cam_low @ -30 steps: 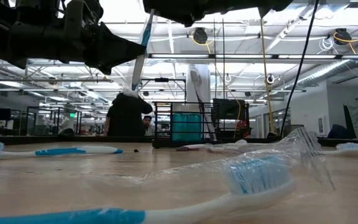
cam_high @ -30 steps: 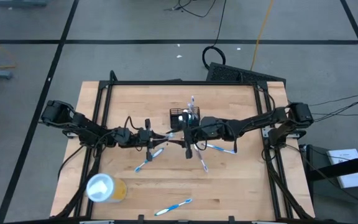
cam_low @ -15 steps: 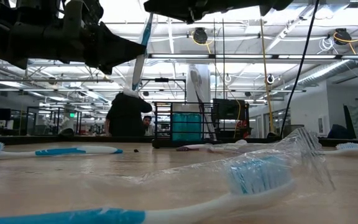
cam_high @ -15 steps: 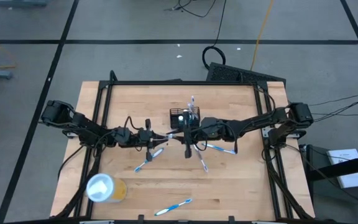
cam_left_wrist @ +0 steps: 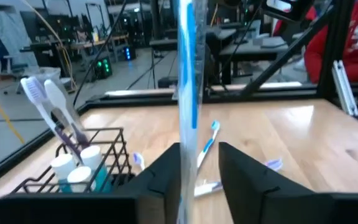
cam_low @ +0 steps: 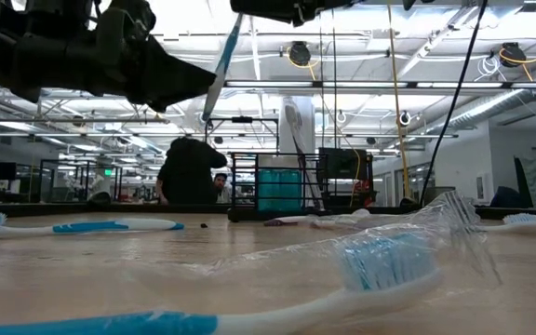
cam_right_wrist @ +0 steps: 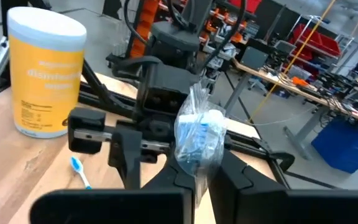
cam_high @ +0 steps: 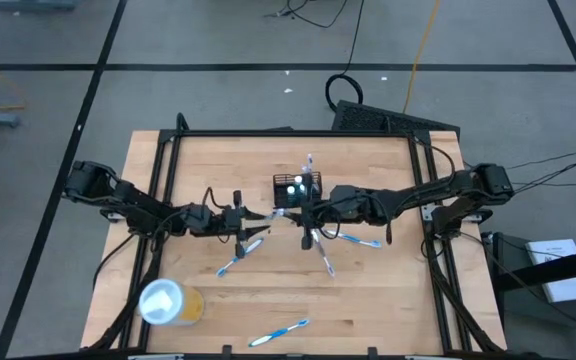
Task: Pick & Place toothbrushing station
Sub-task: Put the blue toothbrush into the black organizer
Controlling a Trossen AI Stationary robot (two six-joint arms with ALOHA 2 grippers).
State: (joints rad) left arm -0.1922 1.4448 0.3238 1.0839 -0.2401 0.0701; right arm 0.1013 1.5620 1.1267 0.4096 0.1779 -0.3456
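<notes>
Your right gripper (cam_right_wrist: 197, 174) has pulled back, jaws clamped on the wrapped brush (cam_right_wrist: 199, 140); left gripper (cam_left_wrist: 197, 168) jaws now slack around it. The black mesh holder (cam_high: 295, 190) sits just beyond them.

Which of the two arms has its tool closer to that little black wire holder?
The right one. The right tool hangs just beside the black wire holder, gripping a wrapped toothbrush. The left tool sits farther off, toward the table's left side.

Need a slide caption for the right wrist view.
Right claw shut on a plastic-wrapped toothbrush, facing the left arm and a yellow wipes tub.
</notes>
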